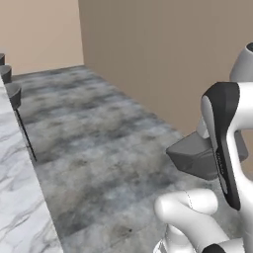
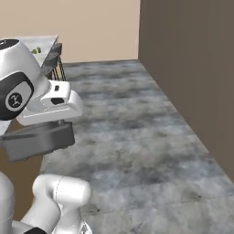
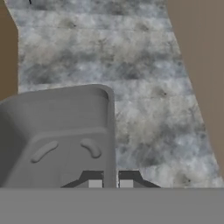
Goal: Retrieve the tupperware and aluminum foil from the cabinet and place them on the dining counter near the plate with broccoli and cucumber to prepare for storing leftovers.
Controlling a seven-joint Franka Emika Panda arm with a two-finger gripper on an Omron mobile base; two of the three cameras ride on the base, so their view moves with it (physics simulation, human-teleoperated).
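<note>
A grey tupperware [image 3: 57, 135] hangs above the floor, and my gripper [image 3: 110, 183] is shut on its right wall, one fingertip inside and one outside. The same grey container shows under my hand in the left base view [image 1: 193, 157] and in the right base view [image 2: 39, 139]. The marble dining counter [image 1: 15, 197] runs along the left edge. Its far end [image 2: 45, 43] carries small green things, too small to make out as a plate. The aluminum foil is out of view.
Dark stools [image 1: 13, 95] stand along the counter's edge. A brown wall [image 1: 163, 59] runs along the right side. Grey mottled floor [image 2: 132, 128] stretches ahead between the counter and the wall.
</note>
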